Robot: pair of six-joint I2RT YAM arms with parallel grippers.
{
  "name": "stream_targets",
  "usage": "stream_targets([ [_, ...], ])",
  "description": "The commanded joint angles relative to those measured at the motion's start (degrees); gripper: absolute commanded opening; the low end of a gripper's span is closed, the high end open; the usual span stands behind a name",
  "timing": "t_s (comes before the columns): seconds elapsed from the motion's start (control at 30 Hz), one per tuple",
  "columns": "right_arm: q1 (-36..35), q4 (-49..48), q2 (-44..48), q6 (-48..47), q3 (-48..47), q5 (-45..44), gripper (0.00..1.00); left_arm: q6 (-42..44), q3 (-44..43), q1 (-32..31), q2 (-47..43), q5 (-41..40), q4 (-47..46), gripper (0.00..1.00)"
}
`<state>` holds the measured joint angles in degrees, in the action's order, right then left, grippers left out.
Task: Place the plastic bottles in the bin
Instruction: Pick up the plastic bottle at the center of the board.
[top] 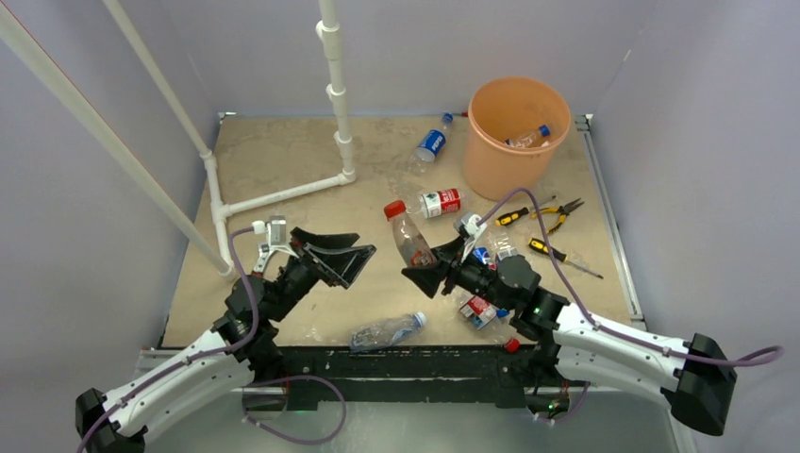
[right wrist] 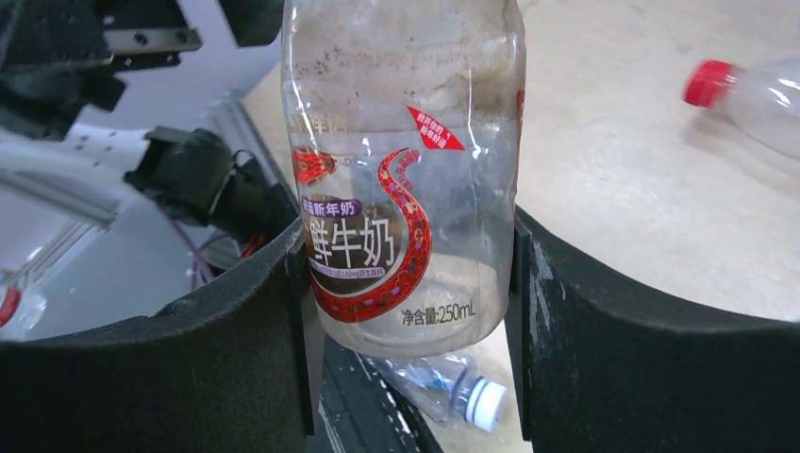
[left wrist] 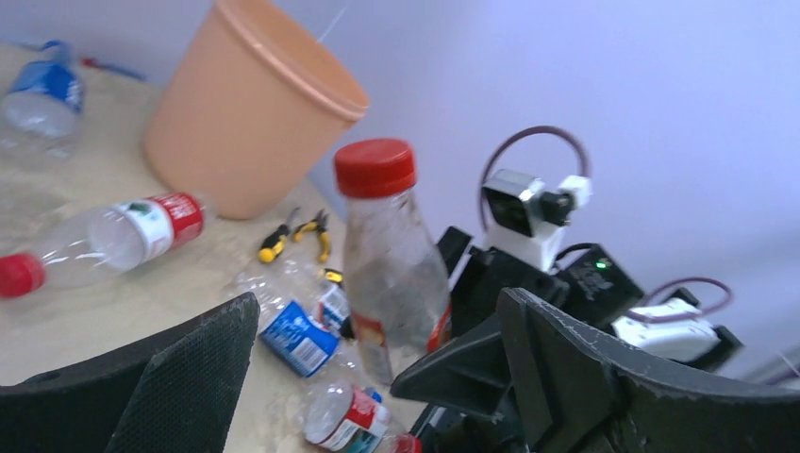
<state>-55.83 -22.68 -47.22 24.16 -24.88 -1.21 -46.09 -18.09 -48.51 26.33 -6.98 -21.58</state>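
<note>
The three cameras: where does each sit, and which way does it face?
Top external: above and behind the arms, looking down on the table; both arms, left hand and right hand show.
Left wrist: on the left arm, facing the bin and right arm; own fingers below.
Right wrist: on the right arm, facing the gripped bottle between its fingers.
Shared: all three show that bottle.

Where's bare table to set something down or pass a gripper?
Bare: the back-left patch inside the angle of the pipe; the centre strip between pipe, left gripper and red-label bottle. Crowded: the right side, bottles and tools packed from the right gripper, shut on the held bottle, up to the bin.
</note>
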Motion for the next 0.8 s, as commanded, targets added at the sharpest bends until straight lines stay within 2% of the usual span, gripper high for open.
stream_targets([
  [0.0, -0.2, -15.4, 1.2, 2.2, 3.3, 9.5, 0.33, 2.3, 1.1, 0.0, 2.0, 9.5, -15.6, 0.97],
  [0.17, -0.2, -21.0, -0.2, 5.1, 4.3, 13.0, 0.32, 2.4, -0.4, 0.0, 5.9, 17.4, -20.2, 0.96],
  [0.3, -0.2, -26.4, -0.1, 7.6, 5.7, 15.0, 0.32, 1.4, -0.5, 0.0, 8.3, 16.3, -20.5, 0.96],
  [0.53, -0.3, -25.7, -1.6, 7.6, 3.8, 15.7, 0.31, -0.1, -3.1, 0.0, 13.7, 19.4, -23.0, 0.95],
  [0.77, -1.3, -28.2, -3.2, 8.9, 4.1, 14.0, 0.3, -2.9, -1.2, -0.1, 16.6, 21.2, -31.7, 0.94],
])
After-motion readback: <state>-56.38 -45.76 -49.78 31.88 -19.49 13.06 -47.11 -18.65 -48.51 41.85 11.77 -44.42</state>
